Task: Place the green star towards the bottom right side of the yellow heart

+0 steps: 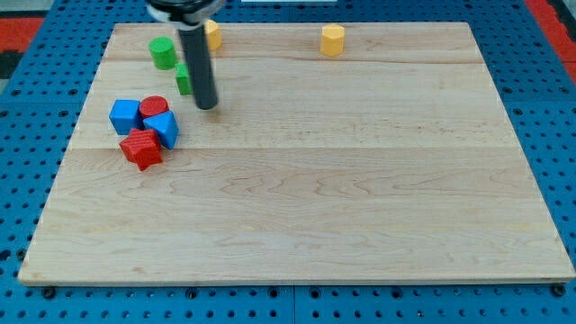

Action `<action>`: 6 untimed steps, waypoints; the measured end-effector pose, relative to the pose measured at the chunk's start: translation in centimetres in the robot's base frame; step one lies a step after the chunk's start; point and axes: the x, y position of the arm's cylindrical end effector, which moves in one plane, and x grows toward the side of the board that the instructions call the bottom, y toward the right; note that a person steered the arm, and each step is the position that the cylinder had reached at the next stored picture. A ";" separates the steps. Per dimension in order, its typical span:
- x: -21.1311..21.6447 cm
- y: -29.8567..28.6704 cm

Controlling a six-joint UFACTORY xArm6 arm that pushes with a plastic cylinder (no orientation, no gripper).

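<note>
My tip just right of small green plastic block, likely star, shape part-hidden. No hand, bare rod. Partly hidden yellow block, maybe heart, above. Suggest short, slow push from block's left.

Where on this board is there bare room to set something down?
The whole right and bottom of the board is bare, below the yellow block. The top-left is crowded: green cylinder, green star beside my tip, and the red-blue cluster.
</note>
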 end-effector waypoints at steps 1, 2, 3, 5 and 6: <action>-4.2 -2.9; -6.7 -1.5; -10.4 2.2; -10.3 0.0; -13.0 -3.4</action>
